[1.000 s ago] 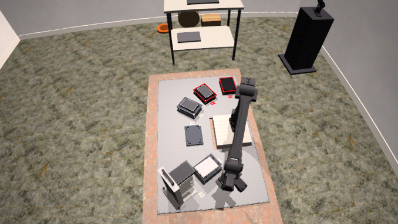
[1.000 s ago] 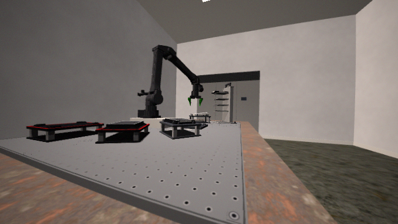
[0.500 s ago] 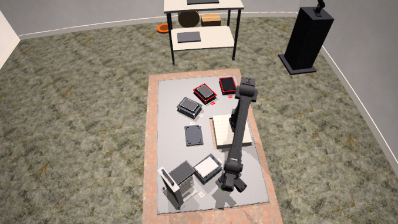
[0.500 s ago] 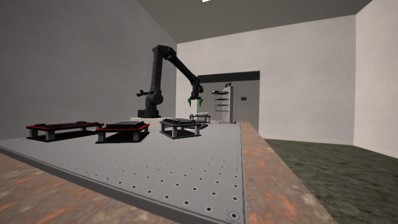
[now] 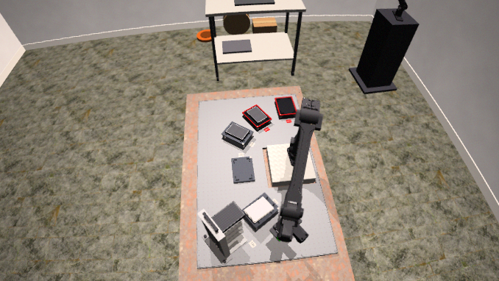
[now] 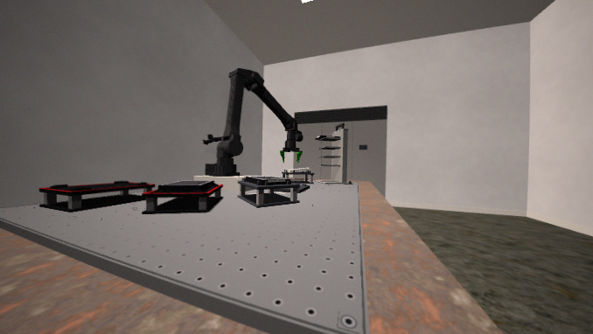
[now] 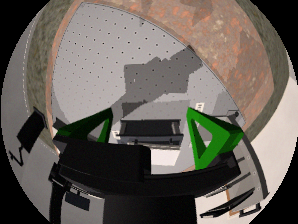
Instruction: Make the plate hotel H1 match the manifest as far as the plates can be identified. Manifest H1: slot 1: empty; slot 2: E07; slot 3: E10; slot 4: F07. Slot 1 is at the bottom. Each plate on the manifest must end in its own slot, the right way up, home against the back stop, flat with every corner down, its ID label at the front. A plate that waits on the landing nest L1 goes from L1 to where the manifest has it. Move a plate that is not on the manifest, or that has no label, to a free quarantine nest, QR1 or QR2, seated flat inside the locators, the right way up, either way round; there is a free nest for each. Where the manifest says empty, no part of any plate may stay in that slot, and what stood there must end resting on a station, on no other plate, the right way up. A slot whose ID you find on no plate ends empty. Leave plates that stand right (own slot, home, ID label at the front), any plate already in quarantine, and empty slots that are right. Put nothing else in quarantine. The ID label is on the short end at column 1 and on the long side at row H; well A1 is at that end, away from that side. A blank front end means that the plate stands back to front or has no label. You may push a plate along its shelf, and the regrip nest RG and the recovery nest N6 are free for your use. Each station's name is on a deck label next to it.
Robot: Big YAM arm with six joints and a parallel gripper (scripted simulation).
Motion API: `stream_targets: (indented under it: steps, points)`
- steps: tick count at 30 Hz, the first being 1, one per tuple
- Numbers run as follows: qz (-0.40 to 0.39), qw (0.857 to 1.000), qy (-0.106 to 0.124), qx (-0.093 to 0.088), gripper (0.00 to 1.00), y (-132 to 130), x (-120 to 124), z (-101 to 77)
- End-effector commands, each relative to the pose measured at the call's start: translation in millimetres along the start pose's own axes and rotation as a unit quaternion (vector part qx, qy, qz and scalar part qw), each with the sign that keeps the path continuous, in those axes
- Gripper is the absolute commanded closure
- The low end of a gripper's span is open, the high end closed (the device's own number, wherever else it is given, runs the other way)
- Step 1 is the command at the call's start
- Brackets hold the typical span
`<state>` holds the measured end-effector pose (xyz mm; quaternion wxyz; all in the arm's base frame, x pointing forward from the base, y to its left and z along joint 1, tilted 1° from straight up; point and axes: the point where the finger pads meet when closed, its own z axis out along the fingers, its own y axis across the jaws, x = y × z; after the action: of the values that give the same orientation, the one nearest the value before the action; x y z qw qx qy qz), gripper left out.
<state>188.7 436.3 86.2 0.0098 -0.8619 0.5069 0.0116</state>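
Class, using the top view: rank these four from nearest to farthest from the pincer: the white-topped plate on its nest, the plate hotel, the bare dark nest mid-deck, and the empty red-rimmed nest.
1. White-topped plate: just beside the open pincer, near end of the deck.
2. Plate hotel: beyond that plate, at the deck's near corner.
3. Bare dark nest: mid-deck.
4. Empty red-rimmed nest: far end.

Arm stretched out, gripper wide open

The black six-joint arm (image 6: 238, 109) is raised up from its base and bent forward at the elbow, with the green-fingered parallel gripper (image 6: 291, 156) pointed straight down. The jaws are spread fully apart and nothing is held between them.
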Motion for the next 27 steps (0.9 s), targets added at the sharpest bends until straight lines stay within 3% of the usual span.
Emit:
stream_targets:
  steps: [1, 8, 9, 27]
  points:
    - [-0.007, 1.0, -0.001, 0.002, 0.0, 0.5, -8.6, 10.4]
    - [-0.006, 1.0, -0.001, 0.002, 0.0, 0.6, -8.5, 18.8]
    - [-0.002, 1.0, -0.012, 0.016, 0.0, -10.4, -10.8, 0.2]
    - [-0.002, 1.0, -0.012, 0.016, 0.0, -10.4, -10.8, 0.2]
